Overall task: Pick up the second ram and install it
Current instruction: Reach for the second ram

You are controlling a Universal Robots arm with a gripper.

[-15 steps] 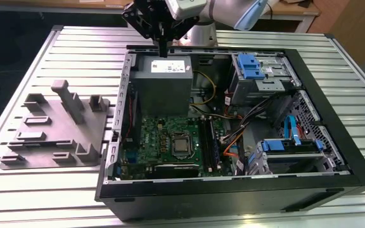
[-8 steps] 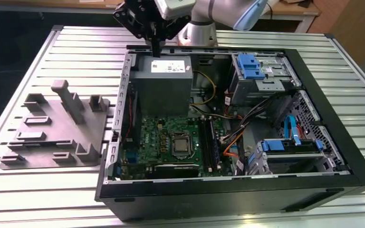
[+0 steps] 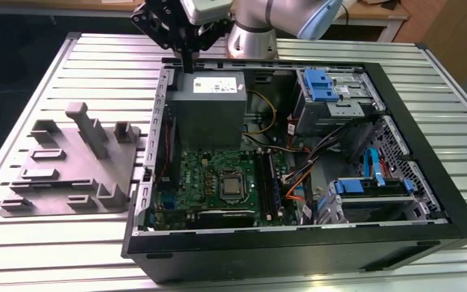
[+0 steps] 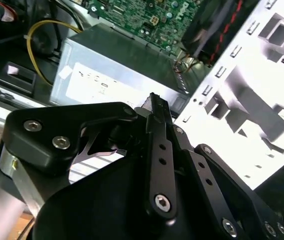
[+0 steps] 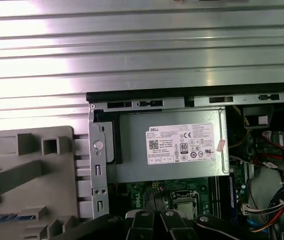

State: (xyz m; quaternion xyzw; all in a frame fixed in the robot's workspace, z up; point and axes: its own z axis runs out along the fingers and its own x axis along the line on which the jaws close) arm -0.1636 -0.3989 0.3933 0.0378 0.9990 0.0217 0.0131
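Black gripper (image 3: 189, 68), fingers (image 4: 157, 145) pressed together, hangs over the power supply (image 3: 207, 106) between 10 and 11 o'clock of the open case (image 3: 298, 249), well apart from the memory sockets (image 3: 267, 182) toward 5 o'clock; the second ram's location cannot be told, installation judged pending.

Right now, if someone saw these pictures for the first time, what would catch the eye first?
The open black computer case lies on the slatted metal table, with its green board and grey power box exposed. The robot's gripper hangs over the power box at the case's edge. A grey holder plate sits on the exterior view's left, beside the case.
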